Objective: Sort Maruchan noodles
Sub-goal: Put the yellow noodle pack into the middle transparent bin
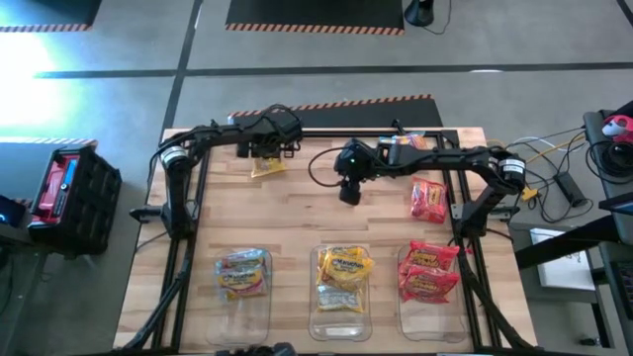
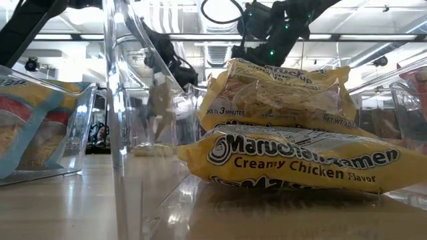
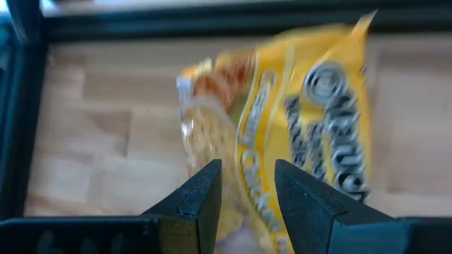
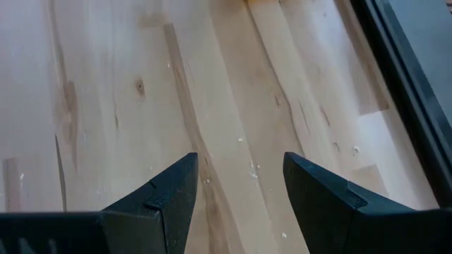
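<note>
Three clear bins (image 1: 342,318), one yellow packet (image 1: 267,165) in left end effector (image 1: 265,150)

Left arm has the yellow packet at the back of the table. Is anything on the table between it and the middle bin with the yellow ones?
Nothing visible. The left gripper holds the yellow packet at the back; bare wood runs from there to the middle bin. The right gripper hangs open, right of that line.
</note>
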Robot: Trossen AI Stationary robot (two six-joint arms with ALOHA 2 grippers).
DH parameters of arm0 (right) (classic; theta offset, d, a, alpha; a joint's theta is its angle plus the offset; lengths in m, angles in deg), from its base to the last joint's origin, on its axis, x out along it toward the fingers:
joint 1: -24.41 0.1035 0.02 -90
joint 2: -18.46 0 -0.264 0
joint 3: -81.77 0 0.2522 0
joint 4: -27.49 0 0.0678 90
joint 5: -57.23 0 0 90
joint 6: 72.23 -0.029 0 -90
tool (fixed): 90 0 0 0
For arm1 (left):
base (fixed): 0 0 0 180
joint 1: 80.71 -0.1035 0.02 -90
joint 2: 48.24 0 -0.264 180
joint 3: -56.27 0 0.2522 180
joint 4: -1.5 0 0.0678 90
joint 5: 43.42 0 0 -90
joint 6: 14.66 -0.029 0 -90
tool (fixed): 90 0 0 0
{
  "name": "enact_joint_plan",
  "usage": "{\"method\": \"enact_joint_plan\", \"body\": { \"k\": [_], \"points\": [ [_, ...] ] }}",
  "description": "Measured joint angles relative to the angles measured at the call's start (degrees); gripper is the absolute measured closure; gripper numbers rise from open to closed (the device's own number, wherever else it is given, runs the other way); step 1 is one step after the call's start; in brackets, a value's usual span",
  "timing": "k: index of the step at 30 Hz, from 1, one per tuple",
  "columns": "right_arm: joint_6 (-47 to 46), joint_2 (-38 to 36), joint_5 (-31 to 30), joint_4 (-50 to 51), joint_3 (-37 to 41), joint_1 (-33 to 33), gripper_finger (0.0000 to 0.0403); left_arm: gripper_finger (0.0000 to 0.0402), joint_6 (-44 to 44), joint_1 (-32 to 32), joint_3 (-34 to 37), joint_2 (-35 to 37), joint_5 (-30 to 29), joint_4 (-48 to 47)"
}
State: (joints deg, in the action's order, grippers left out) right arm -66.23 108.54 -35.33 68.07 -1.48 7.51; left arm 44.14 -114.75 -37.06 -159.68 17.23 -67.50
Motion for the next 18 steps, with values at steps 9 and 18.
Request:
{"method": "enact_joint_plan", "body": {
  "k": [9, 18],
  "points": [
    [0.02, 0.02, 0.0, -0.35, 2.44, 0.0, 0.0204, 0.0286, 2.45, 0.66, 5.5, 0.44, 5.36, 3.7],
    [-0.02, 0.0, 0.0, -1.96, 5.2, 0.0, 0.0204, 0.0286, 0.38, 6.45, 2.27, 0.07, 11.59, 5.28]
  ]
}}
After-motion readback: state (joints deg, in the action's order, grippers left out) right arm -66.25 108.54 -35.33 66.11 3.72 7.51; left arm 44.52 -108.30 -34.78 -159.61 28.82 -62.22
